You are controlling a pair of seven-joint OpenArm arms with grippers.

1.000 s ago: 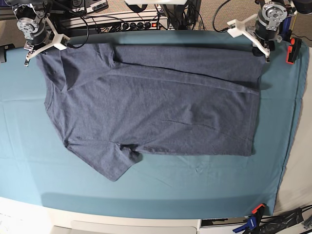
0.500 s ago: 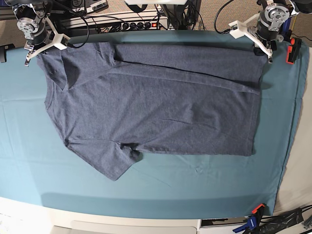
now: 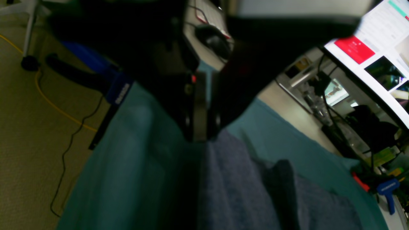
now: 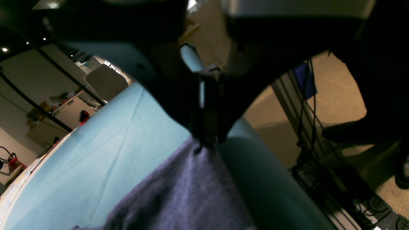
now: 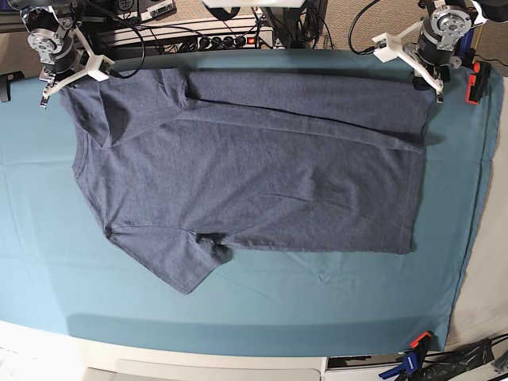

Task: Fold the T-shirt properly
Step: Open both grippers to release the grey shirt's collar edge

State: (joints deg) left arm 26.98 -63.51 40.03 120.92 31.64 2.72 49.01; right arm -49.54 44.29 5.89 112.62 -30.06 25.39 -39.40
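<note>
We see T-shirt (image 5: 246,167) spread flat on teal table cloth (image 5: 48,238). Left gripper (image 5: 434,89) closed, pinching its far hem corner; right gripper (image 5: 48,91) closed, pinching far sleeve-side corner.

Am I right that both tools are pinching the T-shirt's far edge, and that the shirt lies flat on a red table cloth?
Not quite: the table cloth is teal, not red, as the base view shows. The rest holds: the left tool and the right tool are each shut on the far edge of the T-shirt, which lies spread flat.
</note>
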